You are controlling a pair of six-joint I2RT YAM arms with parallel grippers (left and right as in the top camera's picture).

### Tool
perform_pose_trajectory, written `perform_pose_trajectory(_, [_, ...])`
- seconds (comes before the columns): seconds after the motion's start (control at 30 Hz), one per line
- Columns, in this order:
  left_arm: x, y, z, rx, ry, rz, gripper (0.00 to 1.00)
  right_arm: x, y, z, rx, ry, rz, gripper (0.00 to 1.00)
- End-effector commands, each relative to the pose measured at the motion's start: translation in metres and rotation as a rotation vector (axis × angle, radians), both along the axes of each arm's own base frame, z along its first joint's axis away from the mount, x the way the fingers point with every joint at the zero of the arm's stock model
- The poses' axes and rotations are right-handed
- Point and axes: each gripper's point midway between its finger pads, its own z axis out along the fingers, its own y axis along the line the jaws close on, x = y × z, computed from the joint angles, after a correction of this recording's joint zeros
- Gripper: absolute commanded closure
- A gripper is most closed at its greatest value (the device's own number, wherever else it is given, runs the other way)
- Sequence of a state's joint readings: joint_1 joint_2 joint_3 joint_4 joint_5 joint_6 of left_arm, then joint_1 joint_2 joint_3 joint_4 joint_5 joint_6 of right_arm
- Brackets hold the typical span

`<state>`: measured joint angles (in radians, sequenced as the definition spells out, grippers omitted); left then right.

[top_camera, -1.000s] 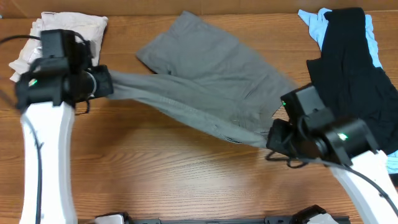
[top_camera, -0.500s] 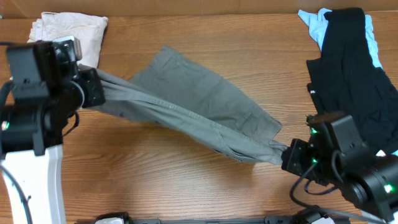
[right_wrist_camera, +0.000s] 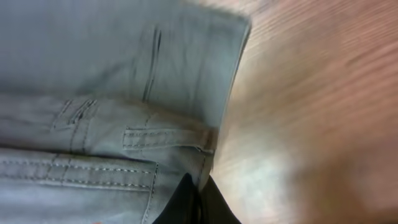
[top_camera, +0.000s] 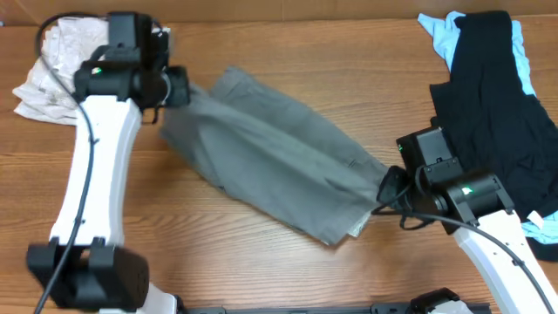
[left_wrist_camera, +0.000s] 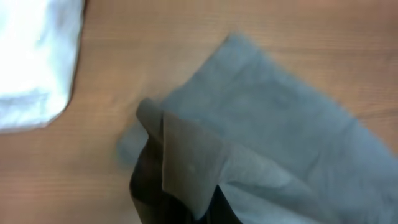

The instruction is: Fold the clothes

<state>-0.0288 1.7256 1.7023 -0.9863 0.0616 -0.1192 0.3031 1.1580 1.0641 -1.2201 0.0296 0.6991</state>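
While held up diagonally above the wood table point(top_camera: 261, 262), the grey shorts point(top_camera: 270, 161) look creased, mid-grey, mostly flat. L gripper point(top_camera: 180, 87) is closed on their upper-left corner; R gripper point(top_camera: 384, 187) is clamped on the waistband end, lower right. Only R wrist view shows belt loop point(right_wrist_camera: 165, 138) & stitching; overhead shows both ends.

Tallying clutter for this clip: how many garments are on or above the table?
4: grey shorts in the middle, cream garment far left, black garment far right, light-blue one beneath it. Others may be hidden under the black.
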Motion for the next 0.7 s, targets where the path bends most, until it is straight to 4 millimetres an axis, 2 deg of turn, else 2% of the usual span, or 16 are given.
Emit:
perform_pose_trajectory(0.0, [0.035, -0.001, -0.015, 0.045, -0.048, -0.015, 0.96, 0.009, -0.032, -0.024, -0.077, 0.009, -0.087, 0.96])
perform_pose_trajectory(0.13, [0.063, -0.021, -0.039, 0.04, -0.076, -0.052, 0.96, 0.027, -0.047, -0.043, -0.086, -0.001, -0.113, 0.96])
perform_pose_trajectory(0.17, [0.074, -0.032, -0.05, 0.039, -0.088, -0.074, 0.96, 0.036, -0.048, -0.048, -0.086, -0.006, -0.117, 0.96])
perform_pose_trajectory(0.23, [0.083, -0.045, -0.06, 0.039, -0.1, -0.097, 0.96, 0.049, -0.046, -0.054, -0.083, -0.021, -0.101, 0.96])
perform_pose_trajectory(0.37, [0.097, -0.067, -0.081, 0.039, -0.115, -0.133, 0.96, 0.064, -0.043, -0.072, -0.083, -0.006, -0.098, 0.96])
perform_pose_trajectory(0.53, [0.107, -0.081, -0.103, 0.044, -0.118, -0.152, 0.96, 0.073, -0.042, -0.108, -0.096, 0.068, -0.095, 0.96])
perform_pose_trajectory(0.57, [0.109, -0.081, -0.107, 0.044, -0.116, -0.153, 0.95, 0.076, -0.042, -0.114, -0.098, 0.077, -0.095, 0.96])
perform_pose_trajectory(0.6, [0.11, -0.081, -0.109, 0.043, -0.116, -0.152, 0.89, 0.078, -0.041, -0.12, -0.099, 0.085, -0.095, 0.93])
perform_pose_trajectory(0.63, [0.11, -0.081, -0.111, 0.046, -0.112, -0.151, 0.78, 0.079, -0.041, -0.123, -0.1, 0.089, -0.095, 0.85])
perform_pose_trajectory(0.67, [0.11, -0.079, -0.113, 0.057, -0.107, -0.147, 0.39, 0.08, -0.04, -0.127, -0.095, 0.096, -0.096, 0.39])
